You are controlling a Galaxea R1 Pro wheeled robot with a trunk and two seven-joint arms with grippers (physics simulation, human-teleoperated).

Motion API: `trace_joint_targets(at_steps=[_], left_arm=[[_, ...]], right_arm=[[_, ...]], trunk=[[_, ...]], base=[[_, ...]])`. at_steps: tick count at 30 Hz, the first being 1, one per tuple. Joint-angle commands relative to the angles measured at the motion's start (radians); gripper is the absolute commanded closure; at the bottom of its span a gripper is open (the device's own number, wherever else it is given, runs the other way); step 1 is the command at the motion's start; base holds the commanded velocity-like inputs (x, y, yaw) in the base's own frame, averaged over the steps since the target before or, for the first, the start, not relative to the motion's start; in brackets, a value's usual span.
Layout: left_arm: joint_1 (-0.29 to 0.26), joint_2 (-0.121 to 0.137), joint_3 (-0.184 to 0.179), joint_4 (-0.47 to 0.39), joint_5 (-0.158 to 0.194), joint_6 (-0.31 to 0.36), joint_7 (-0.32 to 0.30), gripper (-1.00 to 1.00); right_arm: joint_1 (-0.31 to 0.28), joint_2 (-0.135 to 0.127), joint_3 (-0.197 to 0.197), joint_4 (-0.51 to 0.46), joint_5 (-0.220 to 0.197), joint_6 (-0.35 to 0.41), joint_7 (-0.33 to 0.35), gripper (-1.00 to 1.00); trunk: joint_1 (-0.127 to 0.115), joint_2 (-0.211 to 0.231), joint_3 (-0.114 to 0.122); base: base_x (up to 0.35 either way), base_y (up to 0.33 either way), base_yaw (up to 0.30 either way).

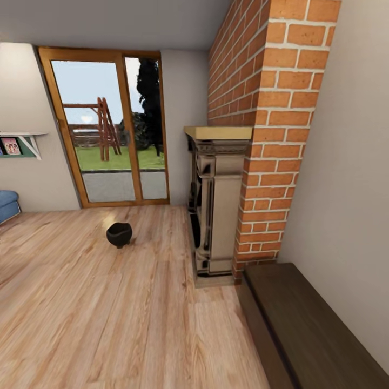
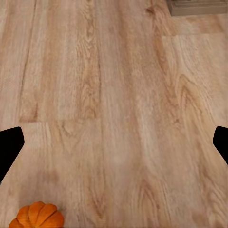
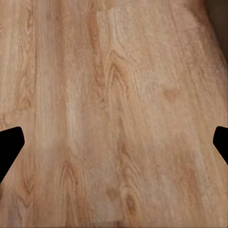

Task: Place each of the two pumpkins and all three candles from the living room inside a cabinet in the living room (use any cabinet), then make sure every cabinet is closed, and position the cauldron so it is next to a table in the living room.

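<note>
The black cauldron (image 1: 119,234) sits on the wooden floor in front of the glass patio door. The long dark-brown cabinet (image 1: 313,329) runs along the wall at lower right, beside the brick chimney, with its fronts shut as far as I can see. A bright-orange pumpkin (image 2: 37,216) lies on the floor at the edge of the left wrist view. My left gripper (image 2: 114,145) hangs open over bare floorboards, apart from the pumpkin. My right gripper (image 3: 114,142) is open too, with only floor between its fingers (image 3: 9,145). The candles and the table are out of view.
A stone fireplace (image 1: 216,205) with a pale mantel juts from the brick chimney (image 1: 270,135). A wood-framed patio door (image 1: 108,129) fills the far wall. A blue seat (image 1: 8,204) and a wall shelf (image 1: 21,141) show at far left. Open floor spreads across the middle.
</note>
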Motion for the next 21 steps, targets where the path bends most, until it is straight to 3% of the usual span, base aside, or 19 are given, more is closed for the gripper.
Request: trace_joint_targets(at_steps=[1, 21], left_arm=[[0.000, 0.000, 0.000, -0.001, 0.003, -0.002, 0.001, -1.00], [-0.001, 0.000, 0.001, 0.032, 0.009, -0.002, 0.001, -1.00]], right_arm=[[-0.001, -0.001, 0.004, 0.001, -0.011, -0.004, -0.002, -1.00], [-0.001, -0.001, 0.006, 0.001, -0.011, -0.004, -0.002, -1.00]], trunk=[[0.000, 0.000, -0.001], [0.000, 0.000, -0.001]], base=[[0.116, -0.010, 0.066], [0.178, -0.006, 0.010]])
